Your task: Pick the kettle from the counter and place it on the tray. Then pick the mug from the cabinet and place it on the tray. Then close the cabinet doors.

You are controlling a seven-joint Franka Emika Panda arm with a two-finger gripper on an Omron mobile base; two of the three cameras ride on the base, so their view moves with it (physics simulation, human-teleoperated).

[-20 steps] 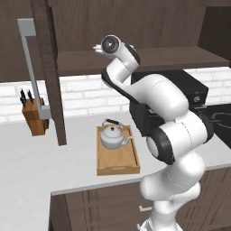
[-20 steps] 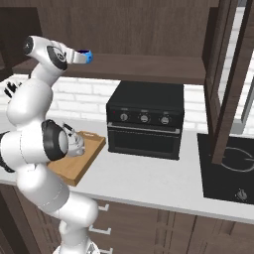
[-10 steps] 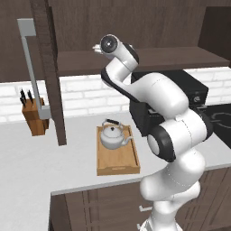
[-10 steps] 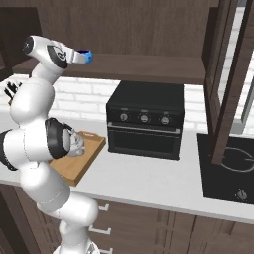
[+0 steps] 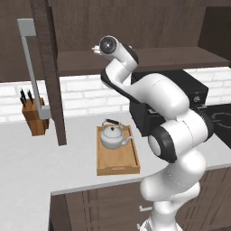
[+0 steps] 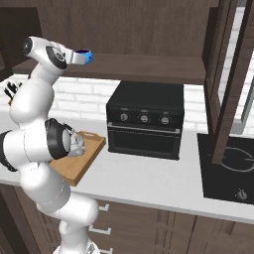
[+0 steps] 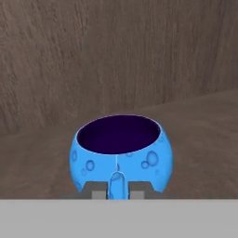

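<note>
Gripping the mug (image 7: 122, 153) by its small side handle, gripper (image 7: 117, 190) jaws pressed together on it | mug stood upright on the cabinet (image 6: 149, 67) shelf, at the arm's raised hand | kettle (image 5: 113, 135) sat on the tray (image 5: 117, 164) on the counter (image 5: 31, 158) | cabinet doors (image 5: 49, 72) stood open

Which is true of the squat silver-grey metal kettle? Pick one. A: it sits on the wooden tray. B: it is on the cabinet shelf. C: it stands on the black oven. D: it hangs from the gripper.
A: the kettle rests inside the rectangular light-brown wooden tray on the counter.
</note>
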